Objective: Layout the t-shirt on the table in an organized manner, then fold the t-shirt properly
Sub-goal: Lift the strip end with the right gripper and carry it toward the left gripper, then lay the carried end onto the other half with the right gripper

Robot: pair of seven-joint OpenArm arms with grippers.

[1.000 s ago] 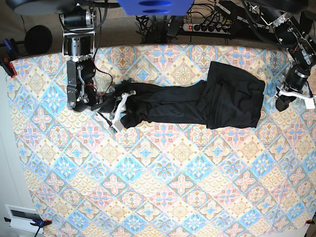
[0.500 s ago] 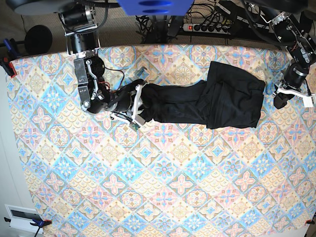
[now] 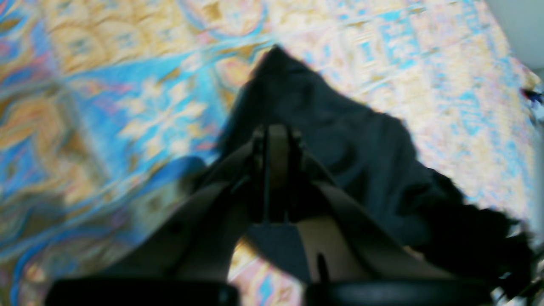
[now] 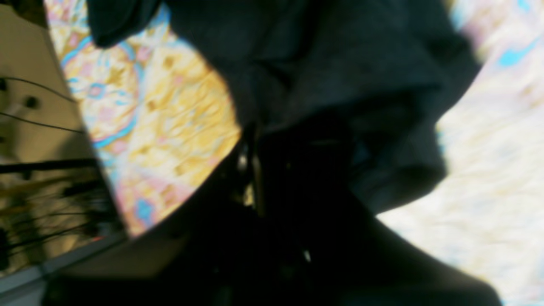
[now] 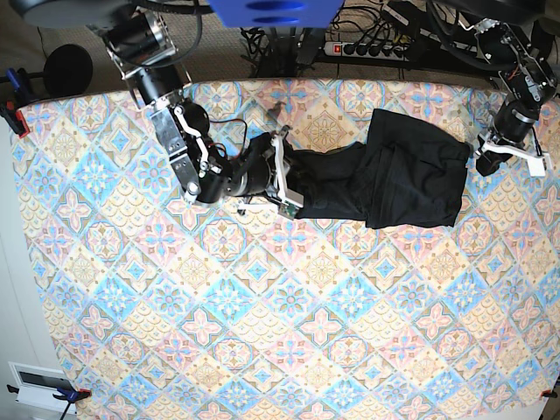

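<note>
Right gripper point(image 5: 282, 178) clamped on the t-shirt point(image 5: 385, 175) hem, carrying it toward the doubled-over end, upper right tabletop point(image 5: 262, 332). Risks: fabric bunching or slipping free, fold landing crooked. Left gripper point(image 5: 479, 166) closed, empty, beside the shirt's edge.

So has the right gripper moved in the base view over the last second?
Yes. The right gripper, shut on the plain black fabric t-shirt, has dragged its end rightward across the pastel diamond-patterned table.

near half of table point(image 5: 289, 350) bare, t-shirt point(image 5: 394, 179) bunched across far half
</note>
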